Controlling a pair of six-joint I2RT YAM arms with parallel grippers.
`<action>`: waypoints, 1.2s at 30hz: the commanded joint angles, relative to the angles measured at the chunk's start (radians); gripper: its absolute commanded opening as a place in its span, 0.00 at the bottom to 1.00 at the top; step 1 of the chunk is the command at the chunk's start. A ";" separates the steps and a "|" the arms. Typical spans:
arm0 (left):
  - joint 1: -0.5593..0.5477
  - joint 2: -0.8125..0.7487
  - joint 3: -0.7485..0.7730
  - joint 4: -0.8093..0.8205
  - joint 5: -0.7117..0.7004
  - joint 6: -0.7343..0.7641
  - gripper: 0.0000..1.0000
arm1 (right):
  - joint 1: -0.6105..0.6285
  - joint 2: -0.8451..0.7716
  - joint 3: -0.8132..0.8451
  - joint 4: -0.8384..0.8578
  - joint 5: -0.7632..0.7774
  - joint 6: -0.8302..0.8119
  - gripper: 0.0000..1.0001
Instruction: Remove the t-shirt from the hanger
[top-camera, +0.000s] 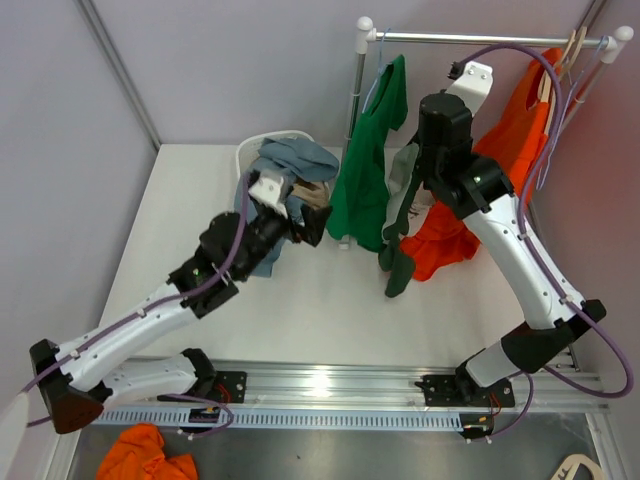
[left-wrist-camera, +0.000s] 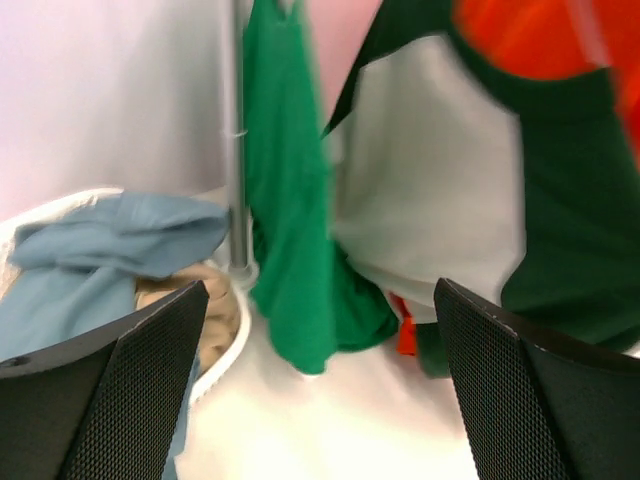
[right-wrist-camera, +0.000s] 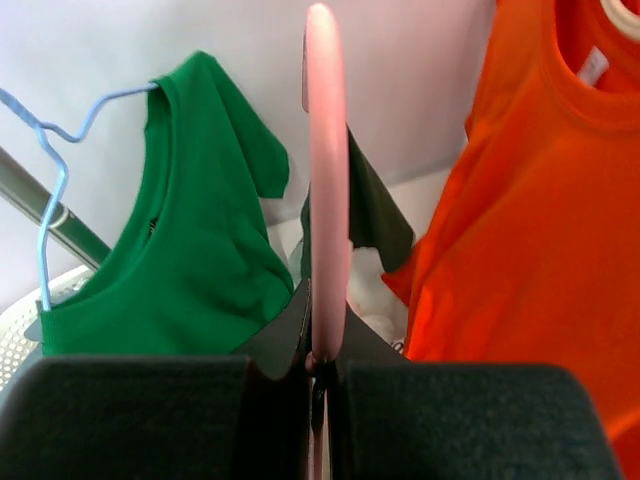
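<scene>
Step in hand: strip the grey-and-dark-green shirt (left-wrist-camera: 430, 180) off the pink hanger (right-wrist-camera: 325, 180).

Right tool (right-wrist-camera: 320, 372): clamped tight on the hanger, which stands upright and edge-on in the wrist view. The shirt hangs off it under the right wrist, between the green shirt (top-camera: 365, 180) and the orange shirt (top-camera: 515, 130). Its lower end drops toward the counter (top-camera: 300, 310) (touching or not, cannot tell).

Left tool (left-wrist-camera: 320, 292): spread wide, nothing in it. It faces the shirt from the basket (top-camera: 250, 148) side, near but apart.

Method, as I judge it:
- Right arm keeps the hanger level and clear of both neighbours, so only one garment gets pulled.
- Left tool closes on a fold of the grey body or a dark sleeve, not on the green shirt just beside it.
- Pull down and sideways so one shoulder slips off the hanger end, then the other. A straight-down tug would likely jam the collar.
- Risk: snagging the green shirt's blue hanger (right-wrist-camera: 50, 190).

Writing: a white neck tag (right-wrist-camera: 592, 66) shows inside the orange shirt's collar but is too blurred to read. No brand or print is legible anywhere.
</scene>
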 joint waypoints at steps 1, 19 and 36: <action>-0.202 -0.098 -0.183 0.306 -0.113 0.262 0.99 | 0.009 -0.085 0.025 -0.060 0.130 0.171 0.00; -0.600 0.203 -0.389 0.918 -0.314 0.555 0.99 | 0.018 -0.171 -0.026 -0.125 -0.007 0.262 0.00; -0.533 0.366 -0.175 0.774 -0.137 0.416 0.73 | 0.033 -0.177 -0.066 -0.074 -0.034 0.251 0.00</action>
